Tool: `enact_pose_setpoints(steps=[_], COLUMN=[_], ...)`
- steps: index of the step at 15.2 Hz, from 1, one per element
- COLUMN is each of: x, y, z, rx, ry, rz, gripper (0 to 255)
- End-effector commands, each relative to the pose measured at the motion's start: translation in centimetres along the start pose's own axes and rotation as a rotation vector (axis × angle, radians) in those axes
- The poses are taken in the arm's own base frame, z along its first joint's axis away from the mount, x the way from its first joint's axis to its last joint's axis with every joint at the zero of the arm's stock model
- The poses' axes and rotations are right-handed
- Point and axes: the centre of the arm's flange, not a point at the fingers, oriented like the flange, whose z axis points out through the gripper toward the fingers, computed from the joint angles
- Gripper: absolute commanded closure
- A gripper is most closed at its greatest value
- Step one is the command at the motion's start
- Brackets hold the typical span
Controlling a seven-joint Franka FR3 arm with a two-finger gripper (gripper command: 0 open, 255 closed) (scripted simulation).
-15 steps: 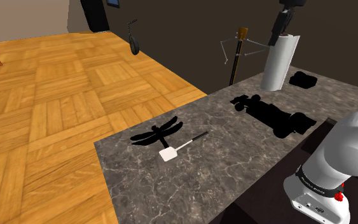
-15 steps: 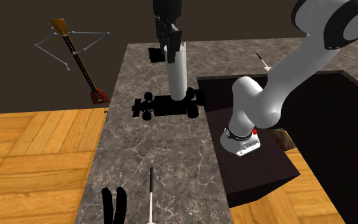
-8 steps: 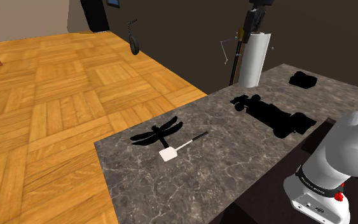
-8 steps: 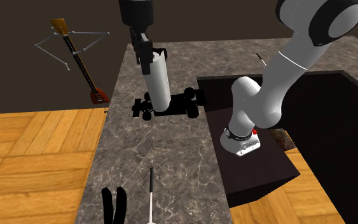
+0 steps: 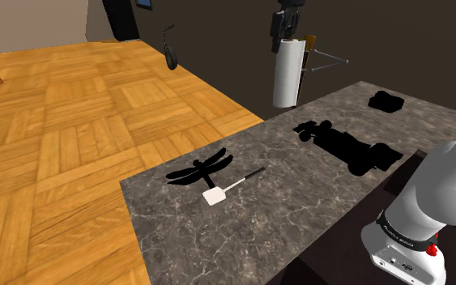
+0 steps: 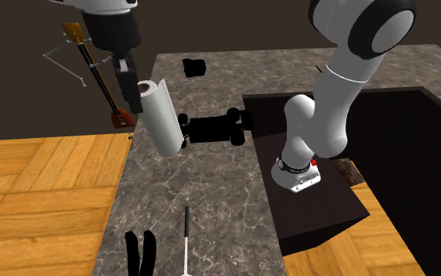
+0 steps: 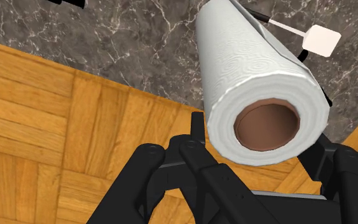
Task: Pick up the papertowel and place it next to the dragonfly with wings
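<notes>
Shoulder view: flat black dragonfly figure (image 5: 200, 168) on grey marbled counter (image 5: 242, 235); white paper-towel roll (image 5: 288, 73) aloft, clamped in black two-finger gripper (image 5: 286, 31). Roll has swung left past counter's far edge in last sec. Carry underway, dragonfly well apart.

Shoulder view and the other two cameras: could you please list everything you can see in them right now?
paper towel roll: one, white, held in the air by the counter's edge
dragonfly: one, black, on the counter beside the spatula
spatula: one, white blade, black handle, on the counter
toy race car: one, black, mid-counter
small block: one, black, counter's far corner
stringed instrument: one, brown, beside the counter
counter: one, dark marbled
floor: wood parquet
arm: one, white
jaws: black, shut on the paper towel roll
</notes>
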Motion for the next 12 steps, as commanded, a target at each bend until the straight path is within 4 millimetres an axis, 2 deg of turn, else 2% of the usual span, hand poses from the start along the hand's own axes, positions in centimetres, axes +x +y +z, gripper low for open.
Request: enact_pose_setpoints(steps=[1, 3, 12], x=[2.5, 4.3, 3.9], y=[-0.9, -1.5, -1.2], z=[0.3, 0.4, 5.2], rx=[0.001, 0.001, 0.001], ry=[0.001, 0.001, 0.001], rz=[0.000, 0.000, 0.000], gripper=[255, 255, 255])
